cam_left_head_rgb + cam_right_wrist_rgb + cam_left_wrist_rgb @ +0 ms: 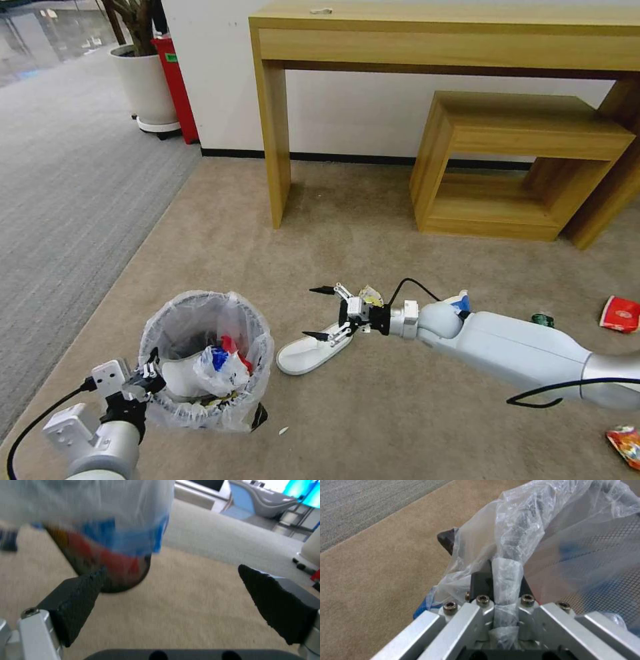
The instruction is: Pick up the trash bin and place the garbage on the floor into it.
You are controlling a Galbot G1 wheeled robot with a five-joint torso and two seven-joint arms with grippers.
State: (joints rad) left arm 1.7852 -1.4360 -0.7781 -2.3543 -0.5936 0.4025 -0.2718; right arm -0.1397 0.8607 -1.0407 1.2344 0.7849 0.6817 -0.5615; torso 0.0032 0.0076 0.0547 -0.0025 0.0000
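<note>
Left gripper (pixel 150 375) is clamping the trash bin (pixel 203 360) rim, liner pinched between its fingers (pixel 480 585). White slipper (pixel 312 349) is lying on the floor (pixel 373 427) beside the bin, right gripper (pixel 320 313) hanging wide open well above it.

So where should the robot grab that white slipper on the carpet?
Probably across the slipper's narrow middle, coming straight down from above. It lies flat on the beige carpet, long and low, so its thin sides suit the right tool's open fingers, which hang well above it. The left tool is busy gripping the trash bin's rim.
</note>
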